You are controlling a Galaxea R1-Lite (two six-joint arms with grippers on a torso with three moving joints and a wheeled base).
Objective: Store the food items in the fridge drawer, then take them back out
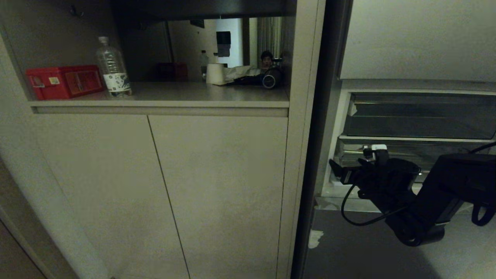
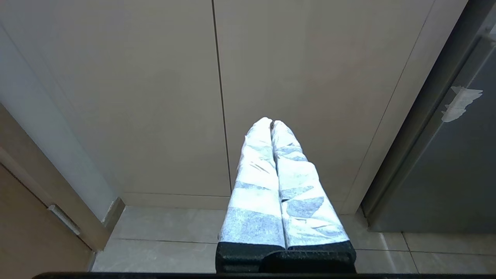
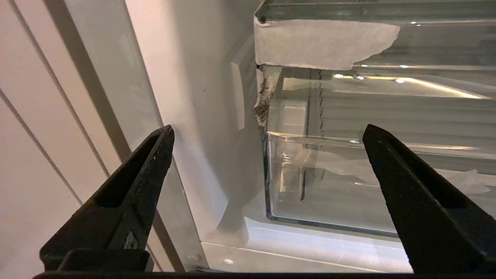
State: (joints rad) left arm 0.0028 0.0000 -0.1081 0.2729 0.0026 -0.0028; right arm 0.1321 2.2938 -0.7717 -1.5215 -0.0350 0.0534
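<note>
The food items are out of view. The fridge drawer [image 3: 348, 193] is a clear plastic bin low in the open fridge, and its front left corner faces my right gripper [image 3: 268, 128]. That gripper is open, its black fingers spread wide with nothing between them, a short way in front of the drawer. From the head view the right arm reaches in from the right, and the right gripper [image 1: 354, 164] covers part of the fridge drawer [image 1: 426, 151]. My left gripper [image 2: 271, 122], with white-wrapped fingers, is shut on nothing and hangs parked before the cabinet doors, above the floor.
A darker tray [image 1: 418, 116] with white tape at its corner sits above the drawer. Left of the fridge, a cabinet shelf holds a red box [image 1: 64, 81], a water bottle [image 1: 113, 69] and a white roll [image 1: 215, 73]. A person [image 1: 266, 60] shows behind the shelf.
</note>
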